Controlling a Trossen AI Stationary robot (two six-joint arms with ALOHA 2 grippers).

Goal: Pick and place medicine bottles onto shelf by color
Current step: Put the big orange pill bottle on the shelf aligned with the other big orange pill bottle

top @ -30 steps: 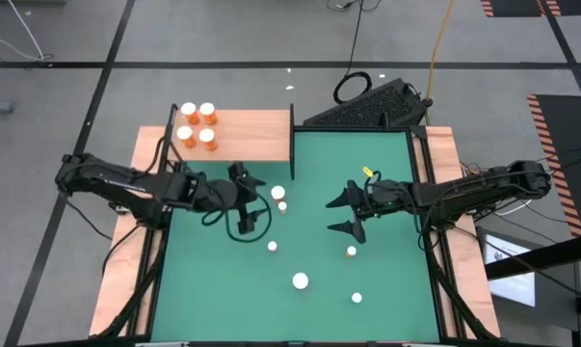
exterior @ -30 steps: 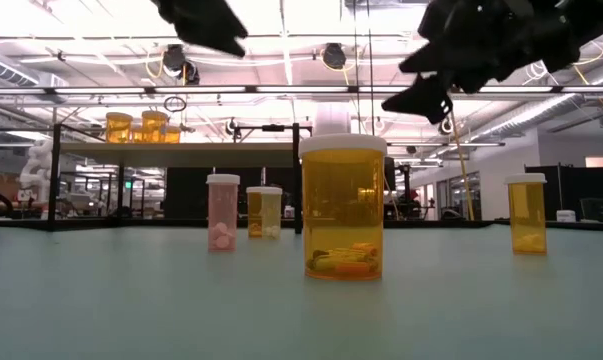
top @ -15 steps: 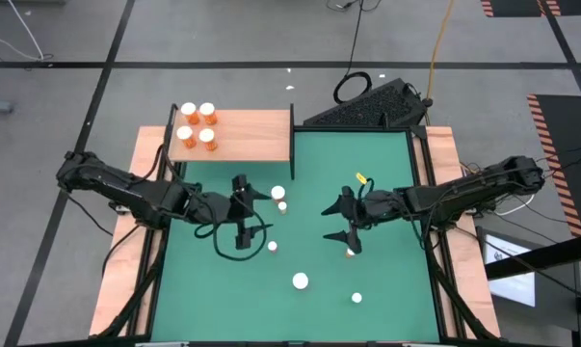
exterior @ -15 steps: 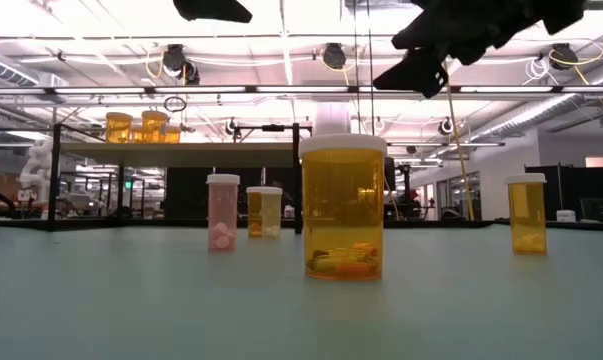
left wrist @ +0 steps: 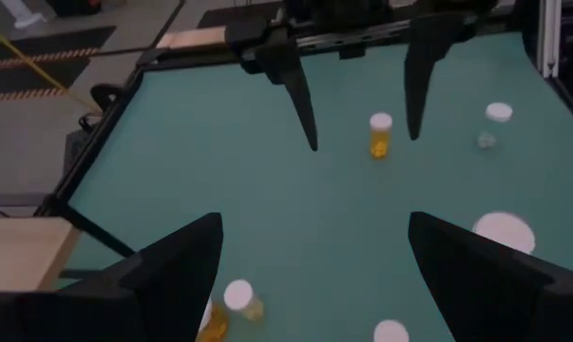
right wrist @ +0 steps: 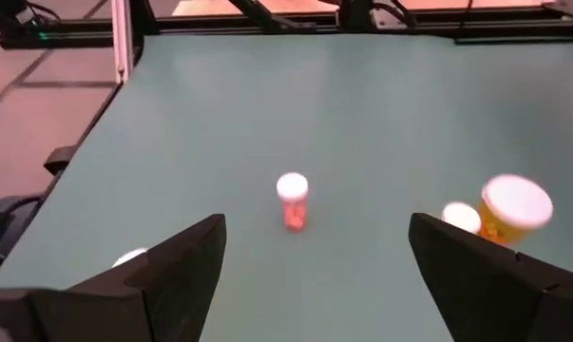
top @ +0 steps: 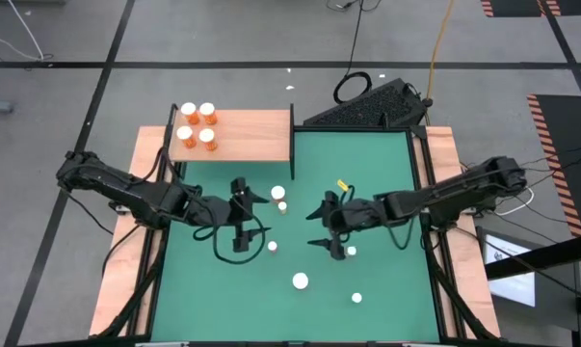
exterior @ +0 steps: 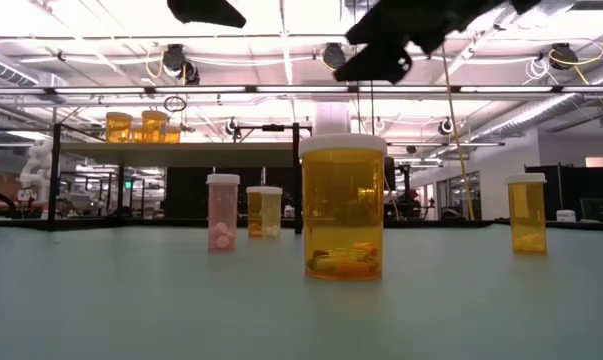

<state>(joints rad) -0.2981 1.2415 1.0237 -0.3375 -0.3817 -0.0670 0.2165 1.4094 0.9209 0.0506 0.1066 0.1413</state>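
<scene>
Fingers apart on both arms above green mat (top: 386, 164); shelf (top: 247, 135) behind; grey floor (top: 223, 39) around

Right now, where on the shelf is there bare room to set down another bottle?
The shelf is bare from its middle to the black post at its right end. Its left end is crowded: four orange bottles stand there in a tight square. Both hands are over the green mat, off the shelf.

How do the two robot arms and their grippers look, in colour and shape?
Both arms are black and jointed, with black cables looping beside them. The left gripper and right gripper each end in two dark tapering jaws. A small yellow tag sits on the right arm.
</scene>
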